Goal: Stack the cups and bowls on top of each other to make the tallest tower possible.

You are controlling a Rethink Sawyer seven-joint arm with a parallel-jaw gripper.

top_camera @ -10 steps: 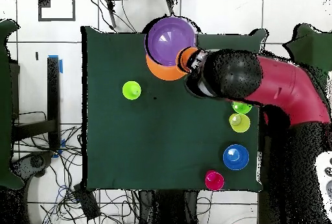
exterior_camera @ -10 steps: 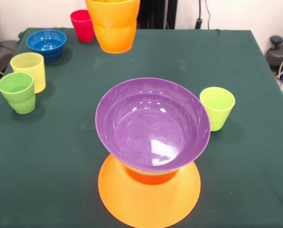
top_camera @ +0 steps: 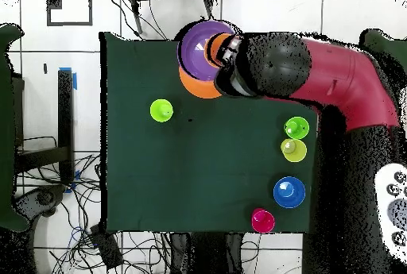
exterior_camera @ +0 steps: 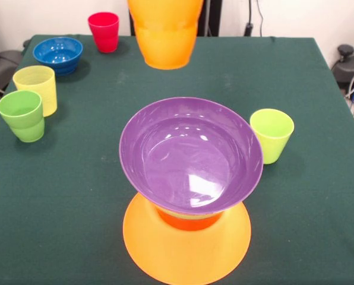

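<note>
The tower stands at the table's near edge in the front view: a purple bowl [exterior_camera: 190, 155] on a red-orange bowl [exterior_camera: 189, 219], on the wide orange bowl [exterior_camera: 186, 252]. A thin green edge shows between purple and red-orange. An orange cup [exterior_camera: 165, 32] hangs in the air behind the tower, cut off by the top edge. In the overhead view the orange cup [top_camera: 219, 48] sits over the purple bowl's [top_camera: 203, 44] rim, under the arm's head. My gripper [top_camera: 230, 52] is mostly hidden by the arm and carries the cup.
A lime green cup [exterior_camera: 272, 135] stands right of the tower. At the left stand a green cup [exterior_camera: 22, 116] and a pale yellow cup [exterior_camera: 36, 88]. A blue bowl [exterior_camera: 58, 54] and a red cup [exterior_camera: 104, 31] stand at the far left.
The orange cup has moved right in the front view. In the overhead view the arm has swung up so the cup now overlaps the purple bowl.
</note>
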